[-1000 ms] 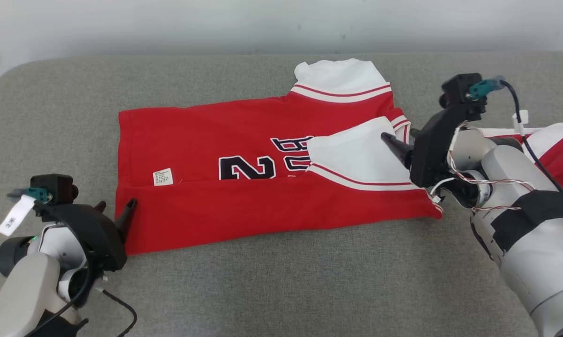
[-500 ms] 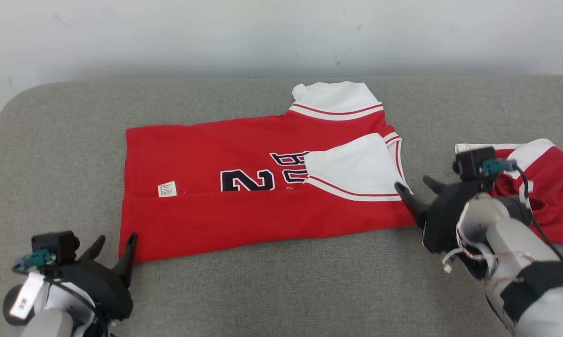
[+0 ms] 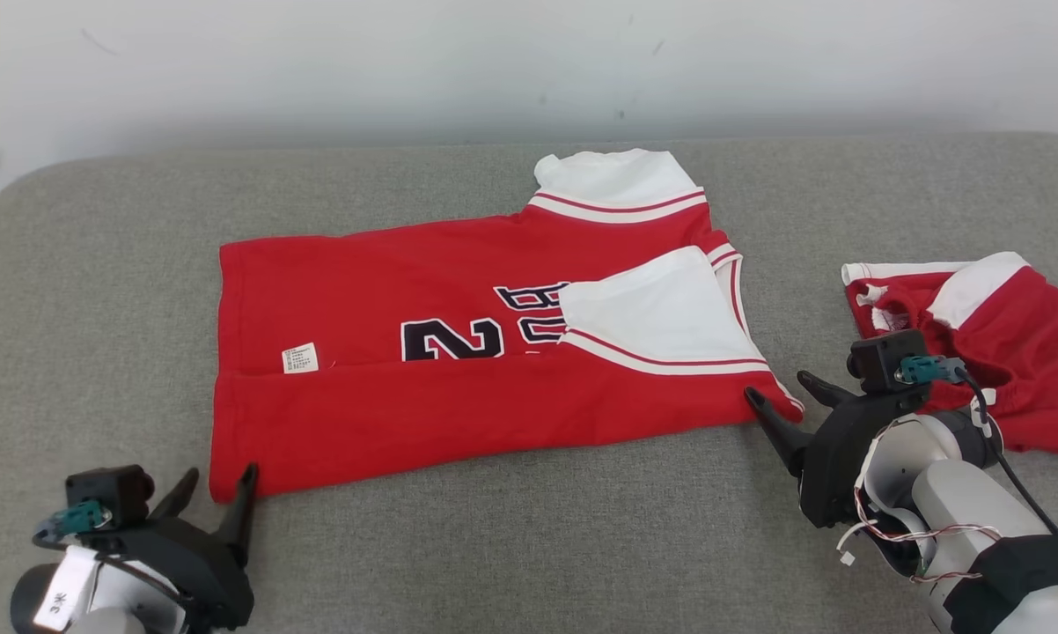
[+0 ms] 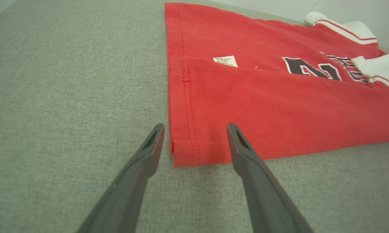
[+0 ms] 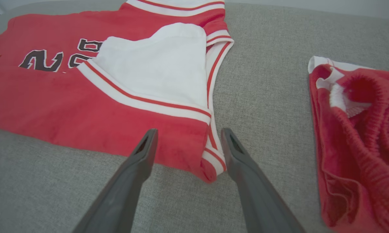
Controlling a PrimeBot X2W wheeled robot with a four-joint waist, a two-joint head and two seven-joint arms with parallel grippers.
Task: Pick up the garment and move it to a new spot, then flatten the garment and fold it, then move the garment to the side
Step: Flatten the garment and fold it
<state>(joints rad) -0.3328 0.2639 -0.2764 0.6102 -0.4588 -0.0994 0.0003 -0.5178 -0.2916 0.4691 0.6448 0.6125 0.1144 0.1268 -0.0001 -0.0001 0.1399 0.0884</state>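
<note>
Lying partly folded mid-bench point(image 3: 529, 546): red jersey point(image 3: 459, 352), judging soft, light, limp. Standing wide, holding nothing: left fingers point(image 3: 240, 506) by near-left hem corner, right fingers point(image 3: 775, 427) by near-right corner. Recommending pinching those corners.

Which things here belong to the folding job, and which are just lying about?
In the job: red jersey, part-folded; left gripper, fingers open at its near left corner; right gripper, fingers open at its near right corner.
Lying about: crumpled red-and-white garment to the right; grey padded surface underneath.
</note>
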